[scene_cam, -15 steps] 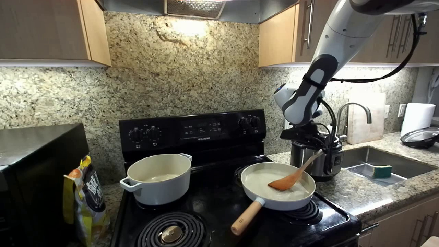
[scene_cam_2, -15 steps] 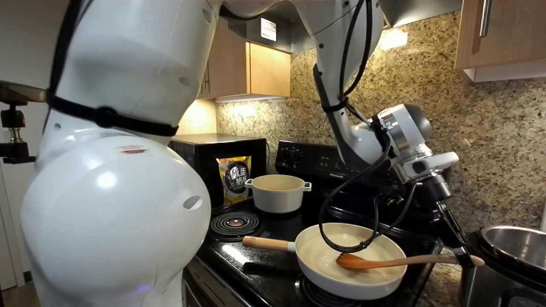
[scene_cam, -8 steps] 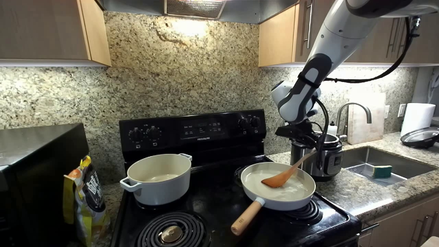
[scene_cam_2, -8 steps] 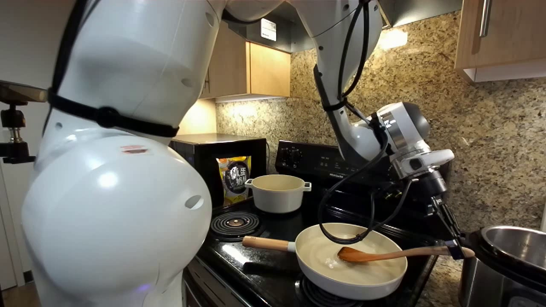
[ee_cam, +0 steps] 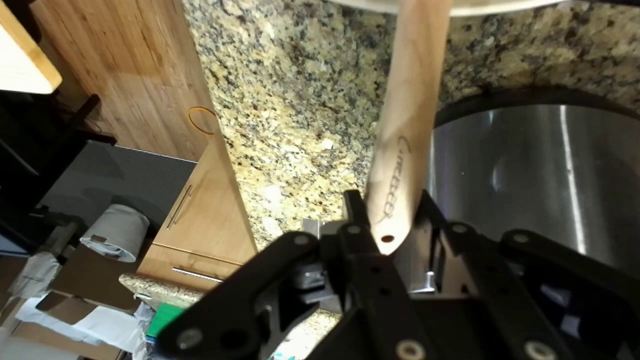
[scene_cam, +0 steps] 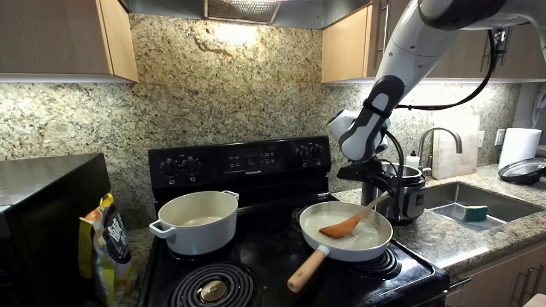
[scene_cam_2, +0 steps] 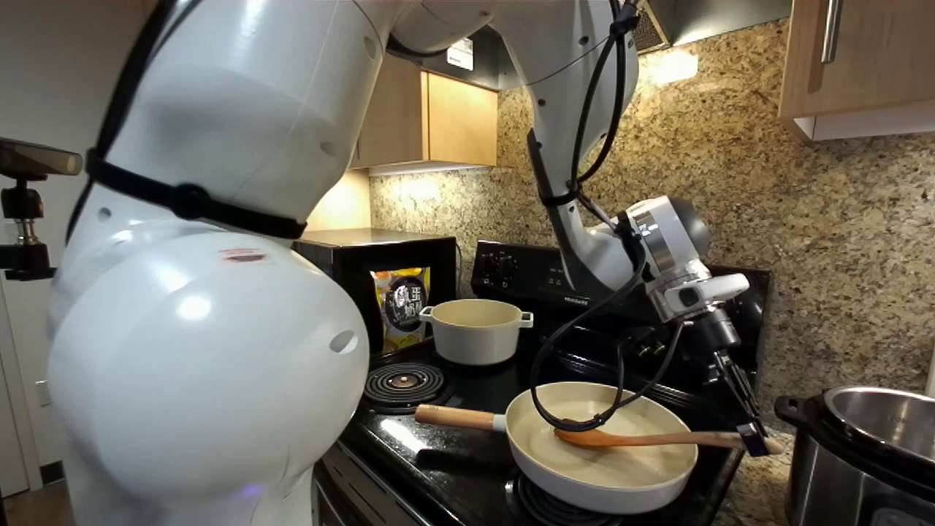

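Gripper (ee_cam: pixel 392 212): I'm clamped on spatula (ee_cam: pixel 409 120) handle | wrist view: long axis at 12 o'clock | head inside pan (scene_cam_2: pixel 628 467)

Range hood (scene_cam: pixel 242 10) light burns near-white on far backsplash (scene_cam: pixel 230 98); glow beneath cabinets (scene_cam: pixel 51 36) left and right; hard glare on the near arm (scene_cam_2: pixel 212 358), softer sheen inside the pan (scene_cam: pixel 356 255); wrist view's far clutter (ee_cam: pixel 70 305) blurred (spoon (ee_cam: pixel 407 125) lettering reads clearer).

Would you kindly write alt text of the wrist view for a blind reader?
A black pincer grips the end of a wooden handle above a speckled counter, with a steel cooker at right and a pan rim at top.
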